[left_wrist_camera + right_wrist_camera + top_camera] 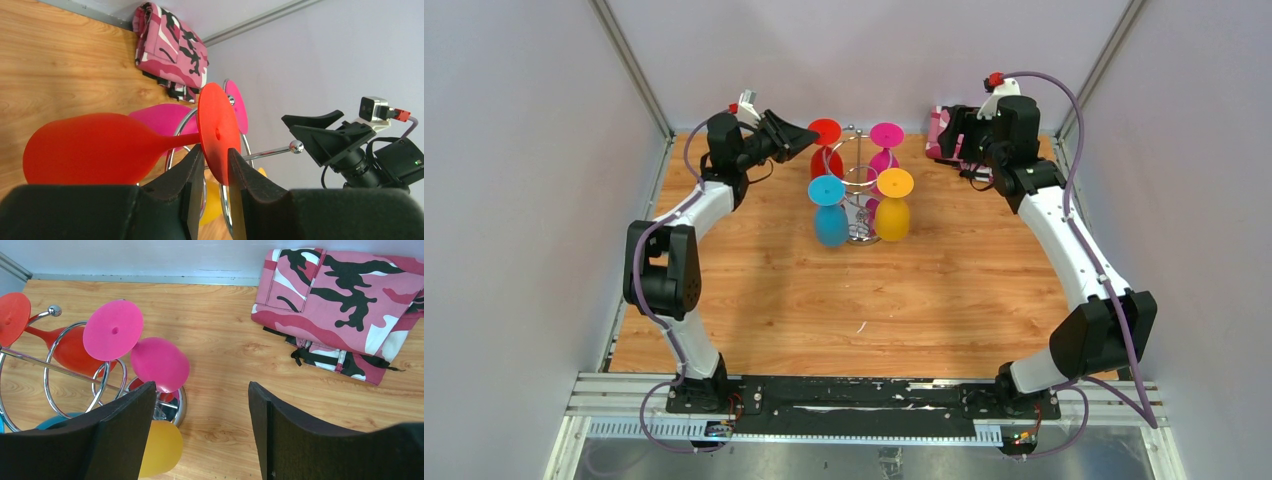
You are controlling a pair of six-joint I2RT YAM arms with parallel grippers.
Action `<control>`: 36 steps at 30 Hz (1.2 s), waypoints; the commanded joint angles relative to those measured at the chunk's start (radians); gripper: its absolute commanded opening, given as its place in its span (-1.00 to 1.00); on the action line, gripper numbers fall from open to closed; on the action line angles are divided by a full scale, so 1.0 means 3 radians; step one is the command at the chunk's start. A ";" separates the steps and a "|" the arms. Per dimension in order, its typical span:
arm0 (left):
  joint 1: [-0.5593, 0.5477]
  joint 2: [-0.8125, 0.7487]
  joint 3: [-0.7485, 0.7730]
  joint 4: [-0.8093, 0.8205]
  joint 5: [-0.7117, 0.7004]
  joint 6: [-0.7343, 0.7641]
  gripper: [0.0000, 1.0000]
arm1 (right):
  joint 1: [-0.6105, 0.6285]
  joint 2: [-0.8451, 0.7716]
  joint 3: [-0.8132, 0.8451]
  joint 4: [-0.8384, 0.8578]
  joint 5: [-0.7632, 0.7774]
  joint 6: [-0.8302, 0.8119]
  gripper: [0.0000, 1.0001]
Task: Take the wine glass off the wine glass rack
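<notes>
The chrome wine glass rack (860,188) stands at the back middle of the table with four glasses hanging bowl-down. The red wine glass (825,133) hangs at its back left. My left gripper (806,138) is at the red glass's foot. In the left wrist view the fingers (216,152) are closing on the edge of the red foot disc (218,125), with the red bowl (90,147) to the left and the rack pole (272,151) behind. My right gripper (952,135) is open and empty (200,385), to the right of the rack base (179,407).
A pink glass (885,135), a blue glass (829,215) and a yellow glass (894,210) also hang on the rack. A folded pink camouflage cloth (345,305) lies at the back right by the wall, under the right gripper.
</notes>
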 commanded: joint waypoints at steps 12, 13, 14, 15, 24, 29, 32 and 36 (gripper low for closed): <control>0.0160 -0.0087 0.0239 -0.0143 0.0020 0.0089 -0.65 | -0.0056 0.0034 -0.0067 0.0109 -0.0138 0.0111 0.42; 0.0163 -0.0085 0.0263 -0.0143 0.0029 0.0080 -0.66 | -0.0056 0.0033 -0.0071 0.0117 -0.0142 0.0113 0.42; 0.0164 -0.0074 0.0285 -0.0143 0.0038 0.0074 -0.68 | -0.0056 0.0034 -0.0075 0.0122 -0.0145 0.0122 0.41; 0.0164 -0.0065 0.0302 -0.0143 0.0047 0.0065 -0.70 | -0.0058 0.0034 -0.0079 0.0120 -0.0148 0.0123 0.41; 0.0163 -0.0013 0.0354 -0.0143 0.0065 0.0030 -1.00 | -0.0056 0.0024 -0.0115 0.0166 -0.0137 0.0140 0.40; 0.0163 -0.0002 0.0296 -0.0143 0.0033 0.0027 -1.00 | -0.0057 0.0043 -0.0132 0.0186 -0.0146 0.0139 0.40; 0.0172 -0.0015 0.0265 -0.0143 -0.0043 0.0014 -1.00 | -0.0054 0.0071 -0.0132 0.0189 -0.0182 0.0157 0.39; 0.0219 -0.0061 0.0243 -0.0143 -0.0154 0.0002 -1.00 | -0.0056 0.0098 -0.0139 0.0204 -0.0257 0.0179 0.37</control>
